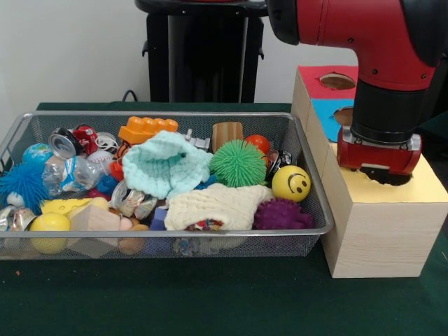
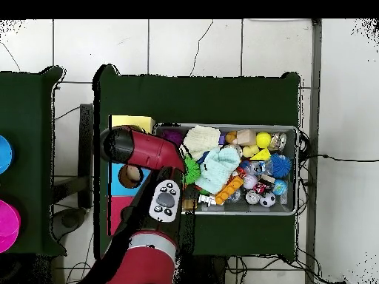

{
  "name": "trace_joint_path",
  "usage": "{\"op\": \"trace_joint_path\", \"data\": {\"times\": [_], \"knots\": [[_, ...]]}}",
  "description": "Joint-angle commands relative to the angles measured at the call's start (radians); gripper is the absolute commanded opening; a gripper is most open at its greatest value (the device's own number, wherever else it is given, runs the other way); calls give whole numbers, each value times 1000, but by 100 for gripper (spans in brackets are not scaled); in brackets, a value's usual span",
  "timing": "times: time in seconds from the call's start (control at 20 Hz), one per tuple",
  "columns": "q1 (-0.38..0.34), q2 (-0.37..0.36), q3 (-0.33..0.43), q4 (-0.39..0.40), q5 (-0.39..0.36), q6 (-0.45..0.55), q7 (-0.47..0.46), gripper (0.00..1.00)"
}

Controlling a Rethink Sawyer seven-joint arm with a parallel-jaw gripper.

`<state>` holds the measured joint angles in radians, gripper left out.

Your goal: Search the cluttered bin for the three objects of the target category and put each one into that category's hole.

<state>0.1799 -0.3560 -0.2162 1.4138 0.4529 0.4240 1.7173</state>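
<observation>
The silver wire-mesh bin (image 1: pixel 318 199) lies on the green table, full of toys and cloths; it also shows in the overhead view (image 2: pixel 297 171). A small piece of white material with red and blue print (image 1: pixel 205 225) peeks out under the cream cloth at the bin's front. The yellow-topped wooden box (image 1: pixel 427 189) stands right of the bin. My gripper (image 1: pixel 383 173) is lowered straight onto its hole (image 1: pixel 399 180), which it mostly covers. What it holds is hidden. In the overhead view the arm's end (image 2: pixel 120 144) sits over the yellow box (image 2: pixel 137 122).
The blue-topped box (image 1: pixel 329 110) and red-topped box (image 1: pixel 315 80) stand behind the yellow one. In the bin lie a mint knitted cloth (image 1: pixel 166 164), a cream cloth (image 1: pixel 217 203), a green spiky ball (image 1: pixel 238 162), a purple spiky ball (image 1: pixel 281 215), a smiley ball (image 1: pixel 291 183) and cans.
</observation>
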Motion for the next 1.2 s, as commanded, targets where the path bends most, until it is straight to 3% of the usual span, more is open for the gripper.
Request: {"op": "trace_joint_path", "data": {"times": [0.05, 0.35, 0.5, 1.2], "knots": [[13, 110, 47, 147, -53, -112, 203, 0], [61, 88, -23, 120, -55, -104, 208, 0], [73, 60, -33, 145, -50, -110, 205, 0], [49, -79, -41, 201, -72, -76, 137, 0]]}}
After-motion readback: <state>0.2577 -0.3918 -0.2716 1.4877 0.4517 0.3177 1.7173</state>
